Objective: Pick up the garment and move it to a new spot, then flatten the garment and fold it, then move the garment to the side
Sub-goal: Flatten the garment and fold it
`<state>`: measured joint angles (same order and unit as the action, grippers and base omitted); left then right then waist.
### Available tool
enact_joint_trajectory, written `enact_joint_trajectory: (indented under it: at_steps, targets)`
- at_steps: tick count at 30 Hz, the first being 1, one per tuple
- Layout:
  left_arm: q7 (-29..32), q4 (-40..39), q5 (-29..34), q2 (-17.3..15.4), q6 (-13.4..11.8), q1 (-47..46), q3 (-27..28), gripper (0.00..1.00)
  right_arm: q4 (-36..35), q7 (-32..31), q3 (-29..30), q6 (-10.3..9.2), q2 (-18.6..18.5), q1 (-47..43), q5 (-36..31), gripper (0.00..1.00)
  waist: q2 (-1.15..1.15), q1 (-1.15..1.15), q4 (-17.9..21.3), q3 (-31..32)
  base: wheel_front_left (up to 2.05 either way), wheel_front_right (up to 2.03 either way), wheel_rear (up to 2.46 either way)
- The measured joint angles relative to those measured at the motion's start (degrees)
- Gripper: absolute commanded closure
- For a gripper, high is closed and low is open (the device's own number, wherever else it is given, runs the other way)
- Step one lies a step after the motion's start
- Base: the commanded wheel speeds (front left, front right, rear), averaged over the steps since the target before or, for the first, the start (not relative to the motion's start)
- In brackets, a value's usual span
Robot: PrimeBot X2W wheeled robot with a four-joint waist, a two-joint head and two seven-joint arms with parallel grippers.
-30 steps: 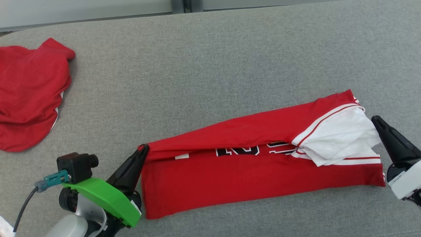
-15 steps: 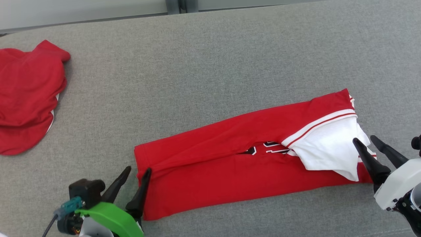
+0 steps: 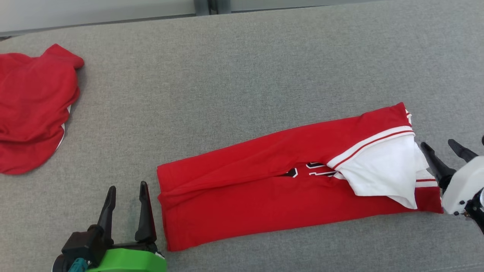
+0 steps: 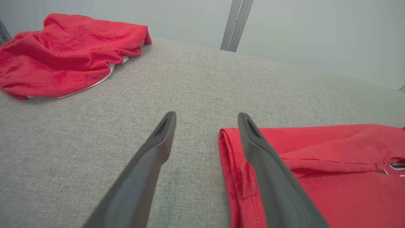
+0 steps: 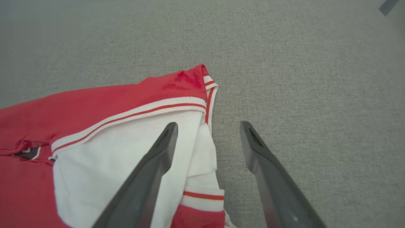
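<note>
Garment (image 3: 295, 189) lies as a long folded strip on the grey padded surface (image 3: 242, 75), mid-right. Left gripper (image 3: 127, 186) is wide and empty, just beside its plain end. Right gripper (image 3: 438, 143) is wide and empty, at the white-lined end. Fabric looks light, limp and easily creased — probably best pinched at the doubled end edges, both layers together.

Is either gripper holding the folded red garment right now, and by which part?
Nothing is held. The left gripper stands open beside the garment's left end, and the right gripper stands open by its right end.
</note>
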<state>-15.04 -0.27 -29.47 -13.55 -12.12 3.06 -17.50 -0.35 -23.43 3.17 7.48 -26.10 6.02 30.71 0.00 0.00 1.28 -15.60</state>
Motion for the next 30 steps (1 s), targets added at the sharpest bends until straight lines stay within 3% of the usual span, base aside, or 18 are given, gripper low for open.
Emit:
enact_joint_trajectory:
  at_steps: [5, 12, 13, 14, 18, 21, 24, 30]
  targets:
    - [0.0, -0.4, 7.0, 6.9, 5.5, 0.1, 5.5, 0.00, 7.4, -4.7, -2.5, 0.00, 0.1, 5.2, -4.0, 0.00, 0.00, 0.00, -1.8, -2.0, 0.00, 0.00, 0.00]
    - [0.0, -0.7, 12.1, 10.2, 10.6, 0.4, 11.1, 0.00, 13.2, -8.3, -4.9, -0.16, -0.3, 6.1, -1.1, 0.00, 0.00, 0.00, -4.9, -3.5, 0.00, 0.00, 0.00]
    - [0.0, -0.7, 12.3, 10.3, 11.0, 0.5, 11.5, 0.00, 13.1, -8.3, -5.4, -0.30, -0.7, 6.1, 0.8, 0.61, 0.00, 0.00, -5.2, -3.5, 0.00, 0.00, 0.00]
    - [0.0, -0.8, 12.4, 10.5, 11.4, 0.5, 12.0, 0.00, 13.0, -7.8, -5.9, -0.38, -0.9, 6.2, 3.2, 1.00, 0.00, 0.00, -5.4, -3.4, 0.00, 0.00, 0.00]
    - [0.0, -0.9, 11.7, 10.5, 11.9, 1.5, 12.9, 0.00, 13.0, -6.2, -7.0, 0.02, -2.5, 6.4, 10.3, 1.00, 0.00, 0.00, -5.2, -2.7, 0.00, 0.00, 0.00]
    - [0.0, -0.8, 11.3, 10.6, 12.1, 1.6, 12.6, 0.00, 15.4, -7.6, -4.5, 0.14, -7.8, 6.3, 11.5, 1.00, 0.00, 0.00, -4.8, -1.9, 0.00, 0.00, 0.00]
    - [0.0, -0.4, 11.1, 10.6, 12.3, 1.7, 12.4, 0.00, 17.6, -9.0, 1.8, 0.05, -13.4, 6.2, 12.6, 1.00, 0.00, 0.00, -4.5, -1.0, 0.00, 0.00, 0.00]
    - [0.0, 0.1, 10.5, 10.7, 12.6, 2.4, 12.9, 0.00, 18.9, -13.5, 14.2, -0.01, -20.5, 4.7, 12.1, 1.00, 0.00, 0.00, -4.8, 0.9, 0.00, 0.00, 0.00]
